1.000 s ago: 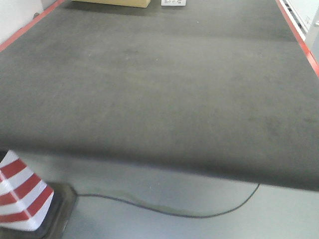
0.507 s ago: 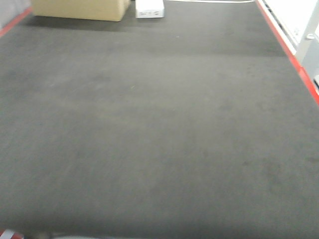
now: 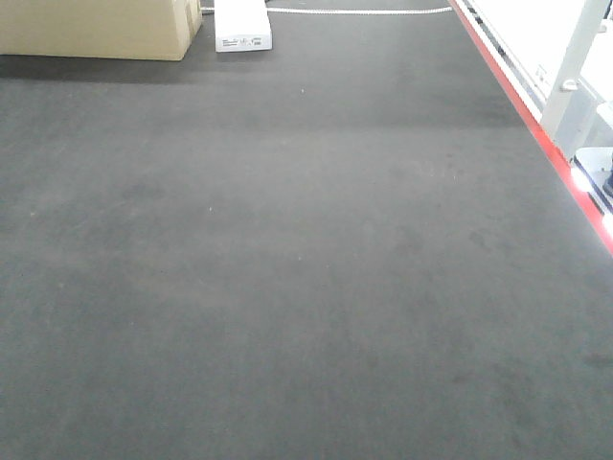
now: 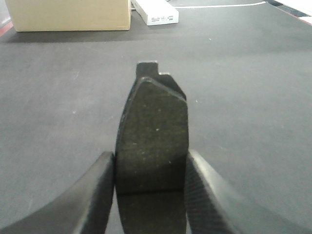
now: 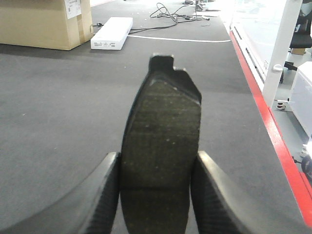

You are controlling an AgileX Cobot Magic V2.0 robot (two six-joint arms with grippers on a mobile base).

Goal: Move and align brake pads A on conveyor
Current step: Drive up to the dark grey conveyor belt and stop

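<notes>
The left end effector (image 4: 150, 161) is clamped on a pad (image 4: 153, 122), the right end effector (image 5: 157, 161) on a second pad (image 5: 163, 112), both over the conveyor (image 3: 287, 287), short of the box (image 3: 96, 29). Placing and aligning look undone. The front view shows neither pad; only the wrist views do

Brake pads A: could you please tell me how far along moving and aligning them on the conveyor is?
Done: two pads are picked up. In hand: the left tool grips one brake pad, the right tool a second brake pad, both above the conveyor. Left: the front view shows no pad on the belt, so placing and aligning remain.
</notes>
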